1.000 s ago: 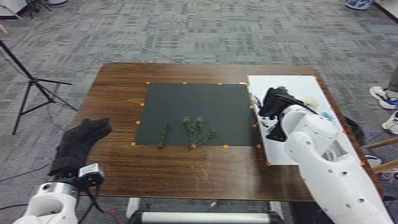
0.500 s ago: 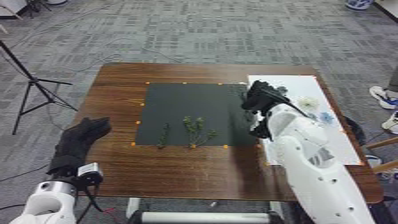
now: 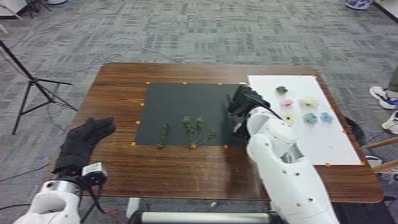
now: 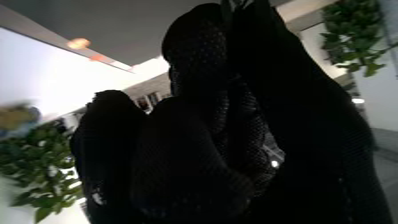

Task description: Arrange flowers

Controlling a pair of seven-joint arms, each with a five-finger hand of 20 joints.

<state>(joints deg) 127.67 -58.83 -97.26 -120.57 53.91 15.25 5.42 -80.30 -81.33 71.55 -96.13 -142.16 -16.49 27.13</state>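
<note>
Flowers (image 3: 308,101) uncovered, right robot hand (image 3: 244,100) (moved left)

You run 2 smooth white arms. By the left edge of the bench (image 3: 178,175), your left arm (image 3: 53,202) carries a metallic grey ring, a small white box (image 3: 93,169) and black cables. Your left hand (image 3: 82,142) and right hand (image 3: 250,102) wear black gloves, the right one finely meshed.

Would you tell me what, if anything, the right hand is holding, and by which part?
That cannot be told: the right hand hides any hold behind its own glove, though green leaves show beside it there.
</note>
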